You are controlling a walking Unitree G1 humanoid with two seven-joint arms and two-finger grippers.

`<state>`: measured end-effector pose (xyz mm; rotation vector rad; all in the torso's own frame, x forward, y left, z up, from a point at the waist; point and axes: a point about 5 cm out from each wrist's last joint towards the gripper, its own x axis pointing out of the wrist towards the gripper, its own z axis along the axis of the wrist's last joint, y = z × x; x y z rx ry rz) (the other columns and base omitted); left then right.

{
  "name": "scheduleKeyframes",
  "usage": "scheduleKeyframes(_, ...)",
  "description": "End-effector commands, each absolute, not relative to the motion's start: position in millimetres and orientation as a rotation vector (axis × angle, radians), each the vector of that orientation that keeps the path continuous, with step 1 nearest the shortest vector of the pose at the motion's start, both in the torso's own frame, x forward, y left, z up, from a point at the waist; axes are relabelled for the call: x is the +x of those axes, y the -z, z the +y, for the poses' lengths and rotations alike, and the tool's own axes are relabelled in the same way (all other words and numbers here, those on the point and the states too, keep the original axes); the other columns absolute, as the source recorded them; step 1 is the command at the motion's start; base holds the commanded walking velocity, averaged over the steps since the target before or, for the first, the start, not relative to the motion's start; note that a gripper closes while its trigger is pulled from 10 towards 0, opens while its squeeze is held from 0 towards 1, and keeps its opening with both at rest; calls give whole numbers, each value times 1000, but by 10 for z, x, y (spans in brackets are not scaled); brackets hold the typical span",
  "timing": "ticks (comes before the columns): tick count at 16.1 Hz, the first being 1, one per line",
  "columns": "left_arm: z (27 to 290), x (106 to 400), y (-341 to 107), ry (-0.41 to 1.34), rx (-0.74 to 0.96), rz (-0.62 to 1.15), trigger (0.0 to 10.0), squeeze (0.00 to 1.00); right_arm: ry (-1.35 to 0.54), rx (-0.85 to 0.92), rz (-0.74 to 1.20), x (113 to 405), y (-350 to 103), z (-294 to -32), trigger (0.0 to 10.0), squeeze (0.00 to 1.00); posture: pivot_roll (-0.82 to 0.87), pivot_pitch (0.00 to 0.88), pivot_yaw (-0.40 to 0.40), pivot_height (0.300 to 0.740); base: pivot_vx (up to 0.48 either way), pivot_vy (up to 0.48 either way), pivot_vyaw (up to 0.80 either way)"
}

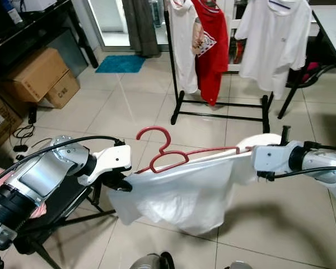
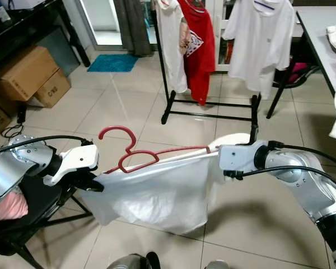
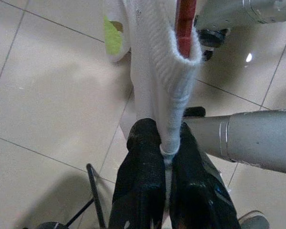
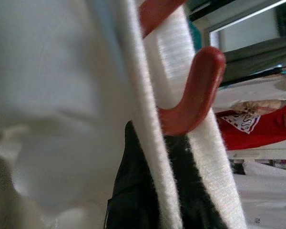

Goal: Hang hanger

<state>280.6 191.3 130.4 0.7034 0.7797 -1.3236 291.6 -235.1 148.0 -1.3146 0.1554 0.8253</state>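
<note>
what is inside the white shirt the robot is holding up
A red hanger is threaded inside the white shirt; its hook and one shoulder bar stick out of the top. The rest of the hanger is covered by fabric.

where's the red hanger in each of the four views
Left eye view: red hanger mid-frame, hook up, stretched between the left gripper and right gripper, white shirt draped below.
Right eye view: the same, shifted left.
Left wrist view: a red bar inside the shirt's ribbed edge.
Right wrist view: a red curved end beside ribbed fabric.
Shared landmark: the white shirt.
</note>
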Motion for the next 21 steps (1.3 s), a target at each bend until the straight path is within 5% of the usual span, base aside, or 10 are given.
scheduleKeyframes(1, 2667, 2639, -1093, 1060, 712, 1168, 0, 0, -575, -1405, 343, 2975, -1732, -3009, 0, 0, -97, 59, 213, 740, 0, 0, 0)
scheduleKeyframes(5, 2691, 2533, -1014, 1110, 729, 1239, 0, 0, -491, -1351, 584, 2976, -1662, -3267, 0, 0, -96, 64, 212, 740, 0, 0, 0)
scheduleKeyframes(9, 2720, 2442, -956, 1145, 708, 1300, 0, 0, -379, -1314, 575, 3038, -1759, -3338, 0, 0, -90, 66, 212, 740, 0, 0, 0)
scheduleKeyframes(12, 2691, 2488, -899, 1105, 720, 1244, 0, 0, -418, -1194, 493, 3082, -1771, -3148, 0, 0, -93, 69, 208, 740, 0, 0, 0)
scheduleKeyframes(14, 2520, 2693, -932, 1071, 694, 1058, 0, 0, -439, -1034, 389, 3091, -1782, -2948, 0, 0, -89, 70, 196, 740, 0, 0, 0)
scheduleKeyframes(21, 2139, 2709, -883, 1328, 785, 1068, 0, 0, -707, -1103, 258, 3015, -1871, -2422, 0, 0, -98, 69, 187, 740, 0, 0, 0)
